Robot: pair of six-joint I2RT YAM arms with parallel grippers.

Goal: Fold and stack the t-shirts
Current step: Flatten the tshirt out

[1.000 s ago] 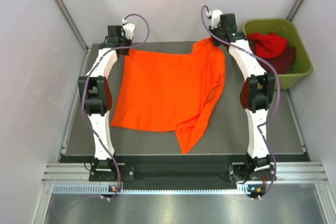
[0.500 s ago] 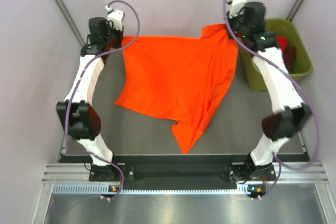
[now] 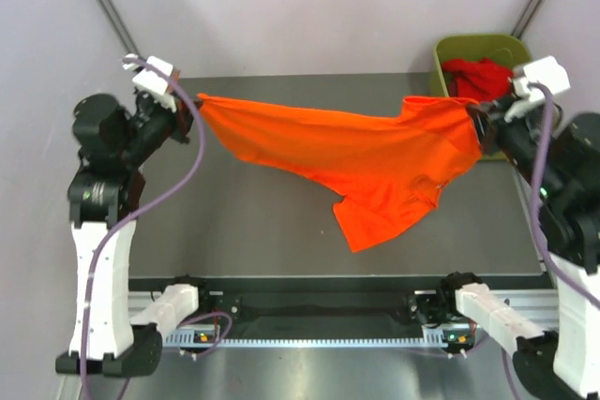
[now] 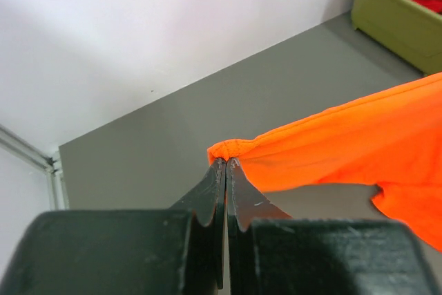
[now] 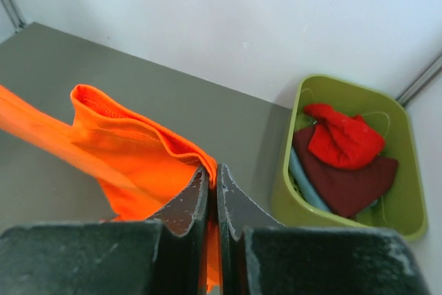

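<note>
Top external: grey table, white walls

Top view: fixed, high behind the arm bases, looking down over the whole table. Wrist views: close, sighting along the left gripper and right gripper. All share the orange t-shirt and green tub.

The orange t-shirt is matt cloth, tub plastic.
</note>
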